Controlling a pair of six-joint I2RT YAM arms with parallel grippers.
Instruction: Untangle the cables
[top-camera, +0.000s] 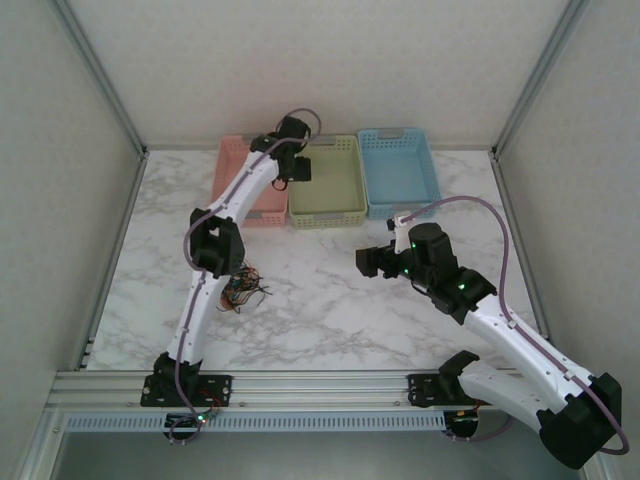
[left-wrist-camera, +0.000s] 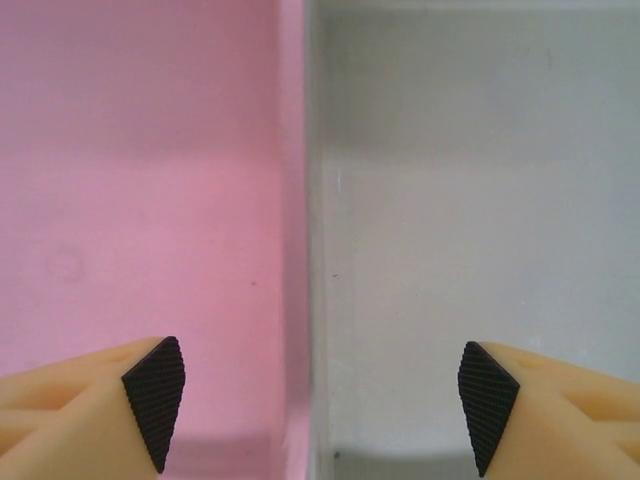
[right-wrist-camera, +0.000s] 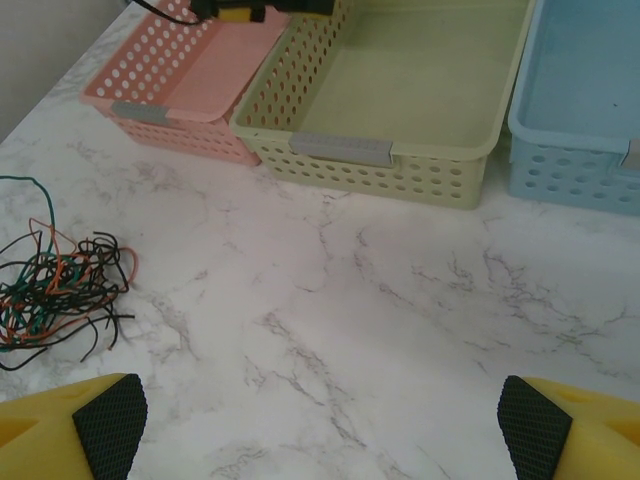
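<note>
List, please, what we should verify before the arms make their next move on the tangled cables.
1. Left gripper empty: ok, jaws apart, nothing between them.
2. Right gripper empty: ok, jaws wide apart.
3. Cables separated: not ok, one tangled bunch on the marble table.
4. Left gripper near the bunch: not ok, it hangs over the pink basket's wall beside the green basket.
5. Right gripper's path to the bunch: ok, bare marble between them.
6. Wires in the pink basket: cannot tell, the left arm covers part of it.
</note>
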